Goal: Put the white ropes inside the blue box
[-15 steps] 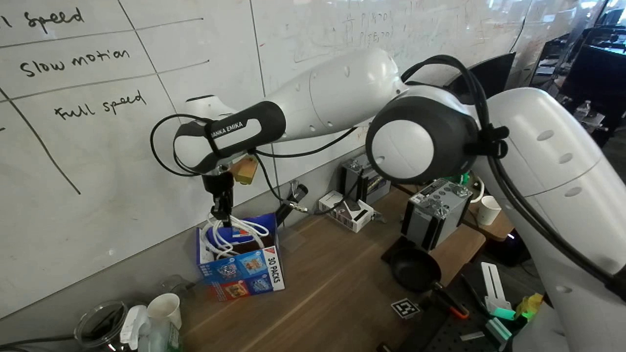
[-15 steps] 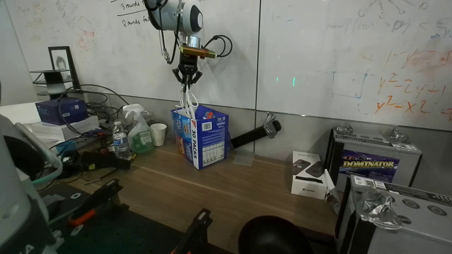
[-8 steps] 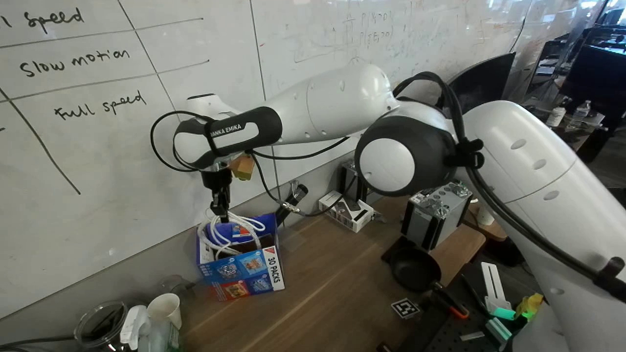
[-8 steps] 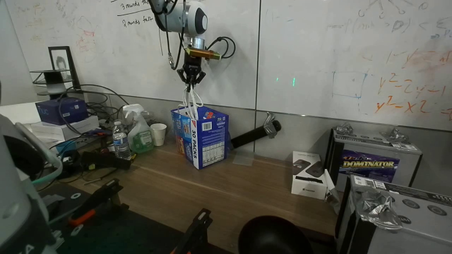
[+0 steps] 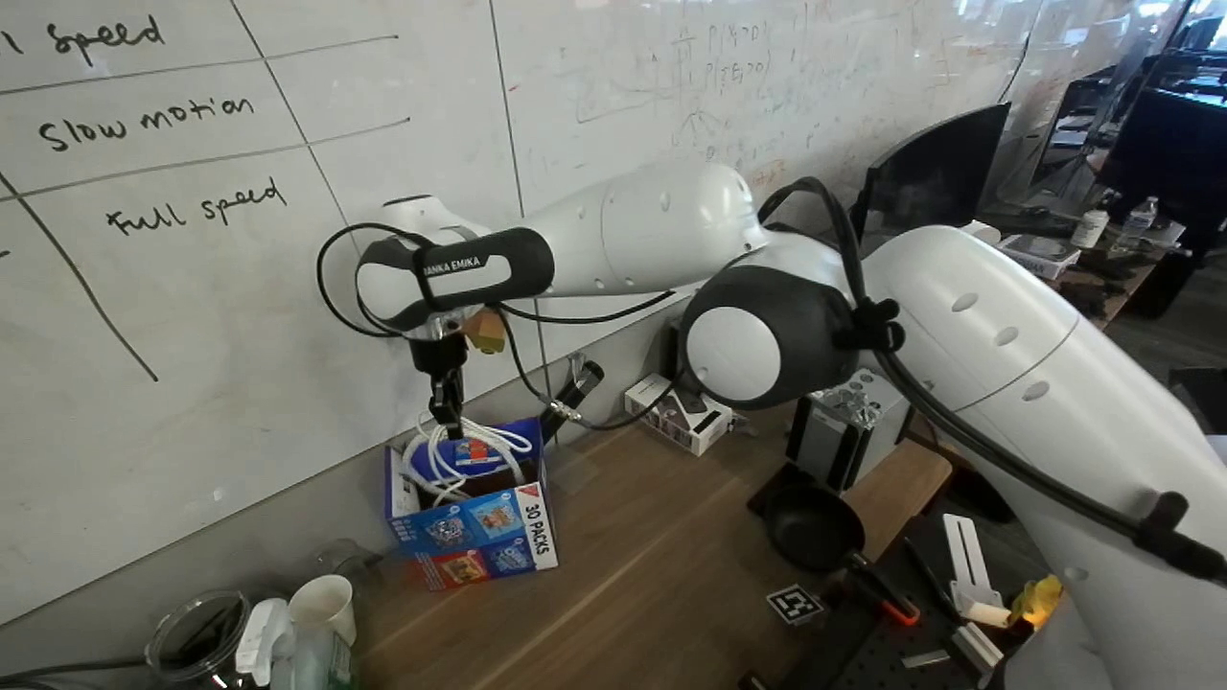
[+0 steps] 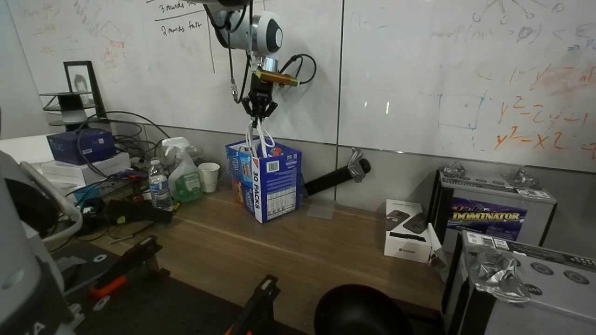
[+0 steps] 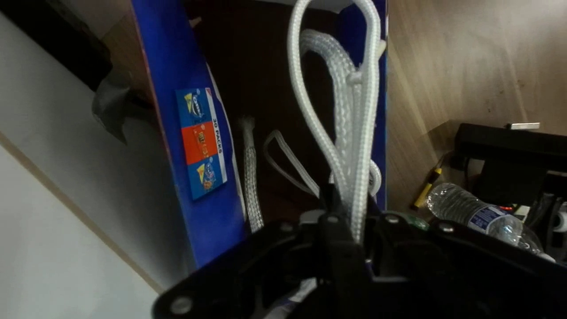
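The white ropes (image 7: 365,133) hang clamped in the gripper (image 6: 255,122) above the blue box (image 6: 281,190), their lower loops reaching down inside its walls, while the box stands upright on the wooden table (image 6: 279,246), a white cup (image 6: 209,177) near it and a spray bottle (image 6: 186,182) just beside that.

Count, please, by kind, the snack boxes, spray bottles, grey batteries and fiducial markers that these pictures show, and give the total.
Blue snack box: 1
Spray bottle: 1
Grey batteries: 2
Fiducial marker: 1
Total: 5
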